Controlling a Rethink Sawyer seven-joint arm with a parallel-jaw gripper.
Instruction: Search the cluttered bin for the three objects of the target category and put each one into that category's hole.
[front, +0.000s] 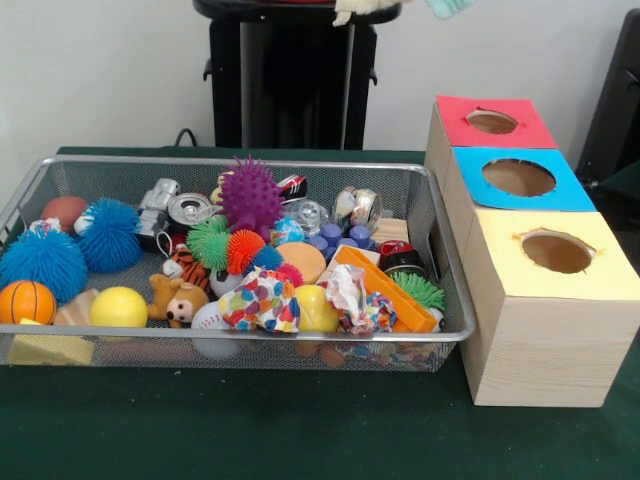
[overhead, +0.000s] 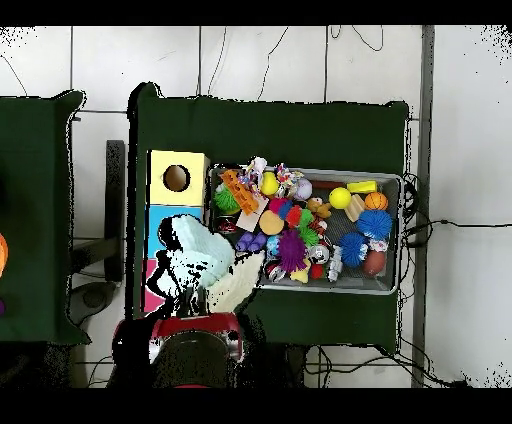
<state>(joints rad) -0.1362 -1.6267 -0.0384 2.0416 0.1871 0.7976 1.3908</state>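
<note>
Sitting on the green cloth, the wire bin (front: 440, 215) brims with toys: a purple spiky ball (front: 251, 196) near its middle, a yellow ball (front: 118, 307) toward its front. Just beside the bin stands the box (front: 545, 330) with red, blue and yellow holes. The gripper (front: 368, 8) barely shows above; whether it is released or clenched cannot be told.

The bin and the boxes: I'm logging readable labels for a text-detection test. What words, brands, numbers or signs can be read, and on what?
None can be read.
Cans at the back of the mesh bin: any print is too blurred to read.
Patterned crumpled wrappers: coloured spots only, no letters to make out.
Yellow, blue and red box tops: plain, no writing.
</note>
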